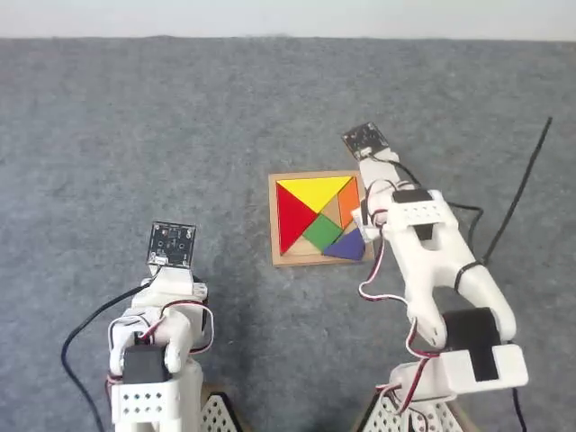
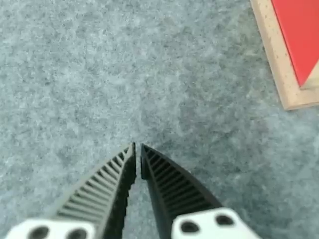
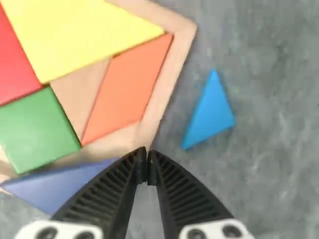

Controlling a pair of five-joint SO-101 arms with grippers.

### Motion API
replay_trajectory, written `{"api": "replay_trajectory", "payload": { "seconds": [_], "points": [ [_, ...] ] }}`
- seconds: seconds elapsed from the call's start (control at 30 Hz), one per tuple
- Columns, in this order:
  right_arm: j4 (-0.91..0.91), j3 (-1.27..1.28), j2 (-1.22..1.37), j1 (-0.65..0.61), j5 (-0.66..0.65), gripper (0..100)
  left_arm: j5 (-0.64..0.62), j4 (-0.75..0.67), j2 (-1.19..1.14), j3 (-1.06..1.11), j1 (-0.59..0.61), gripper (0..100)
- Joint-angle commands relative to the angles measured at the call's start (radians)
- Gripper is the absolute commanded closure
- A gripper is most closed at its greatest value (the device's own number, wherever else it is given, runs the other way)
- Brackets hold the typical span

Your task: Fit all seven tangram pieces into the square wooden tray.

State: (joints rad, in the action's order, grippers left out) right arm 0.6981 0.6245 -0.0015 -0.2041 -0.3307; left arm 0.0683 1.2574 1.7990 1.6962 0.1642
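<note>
The light-blue triangle [image 3: 209, 112] lies flat on the grey worktop [image 1: 135, 135], outside the tray [image 1: 274, 225] and just beside its outer rim. Its longest edge faces that rim and runs roughly parallel to it. Inside the tray sit the red triangle [image 3: 15, 69], the yellow triangle [image 3: 75, 30], the green square [image 3: 35, 129] and the orange parallelogram [image 3: 129, 89]. A bare triangular gap [image 3: 75, 97] shows between the yellow, green and orange pieces. The indigo triangle [image 3: 55, 184] lies at the tray's near corner and appears to ride over the rim rather than sit flat; whether it is seated cannot be told. The right claw [image 3: 147, 158] is closed with nothing between its fingers. It hangs over the tray rim, between the indigo triangle and the light-blue triangle. The loose piece lies near it, just beyond the tips and outward across the rim. The right arm is therefore the nearer one for a pickup, and the claw must open first. The raised rim stands between the loose piece and the gap. The left claw [image 2: 138, 147] is likewise closed and empty, over bare worktop on the tray's opposite side, well apart from the loose piece.
</note>
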Motion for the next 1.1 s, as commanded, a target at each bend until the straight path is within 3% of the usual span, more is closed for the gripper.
{"api": "replay_trajectory", "payload": {
  "seconds": [0.0, 0.27, 0.6, 1.07],
  "points": [
    [-0.01, -0.074, -0.008, -0.005, 0.003, 99.2, 0.0, 0.003, 0.017, -0.012, -0.002, 98],
    [0.096, -0.046, -0.148, -0.042, 0.005, 99.1, 0.0, 0.003, 0.017, -0.012, -0.002, 98],
    [0.119, 0.362, -0.509, -0.165, 0.003, 99.1, 0.0, 0.003, 0.017, -0.012, -0.002, 98],
    [0.019, 0.328, -0.321, -0.162, 0.005, 99.1, 0.0, 0.003, 0.017, -0.012, -0.002, 98]
  ]
}}
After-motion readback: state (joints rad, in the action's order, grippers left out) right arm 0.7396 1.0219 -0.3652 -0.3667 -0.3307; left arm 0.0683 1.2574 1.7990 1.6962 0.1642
